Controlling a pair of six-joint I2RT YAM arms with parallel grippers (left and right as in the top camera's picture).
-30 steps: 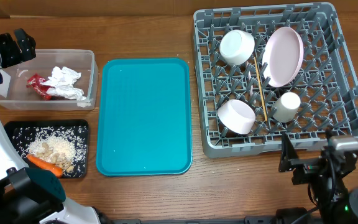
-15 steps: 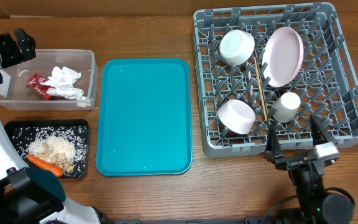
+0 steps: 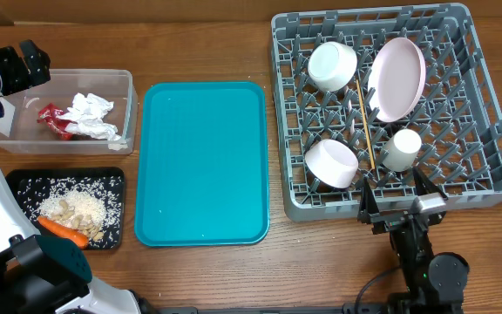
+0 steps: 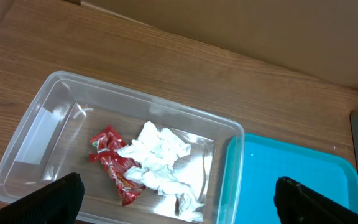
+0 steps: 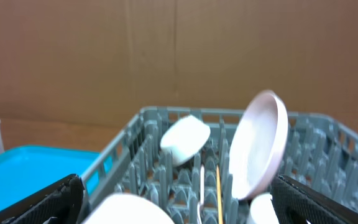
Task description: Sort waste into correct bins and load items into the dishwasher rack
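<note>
The grey dishwasher rack (image 3: 485, 113) holds two white bowls (image 3: 332, 64) (image 3: 331, 162), a pale pink plate on edge (image 3: 396, 78), a white cup (image 3: 401, 148) and a wooden stick (image 3: 365, 122). The clear tub (image 3: 125, 87) holds a red wrapper (image 3: 52, 120) and white napkins (image 3: 90, 115). The black tray (image 3: 24, 180) holds rice, crumbs (image 3: 75, 208) and a carrot (image 3: 62, 229). My left gripper (image 4: 182, 202) is open and empty above the tub (image 4: 42, 112). My right gripper (image 3: 401, 208) is open and empty at the rack's near edge, facing the rack (image 5: 135, 143).
An empty teal serving tray (image 3: 202, 161) lies between the bins and the rack. The wooden table (image 3: 321, 262) shows in front of it. A brown cardboard wall (image 5: 104, 56) stands behind the rack in the right wrist view.
My right gripper has moved left along the rack's near edge and drawn closer to the rack. The left arm and all the objects have stayed still.
</note>
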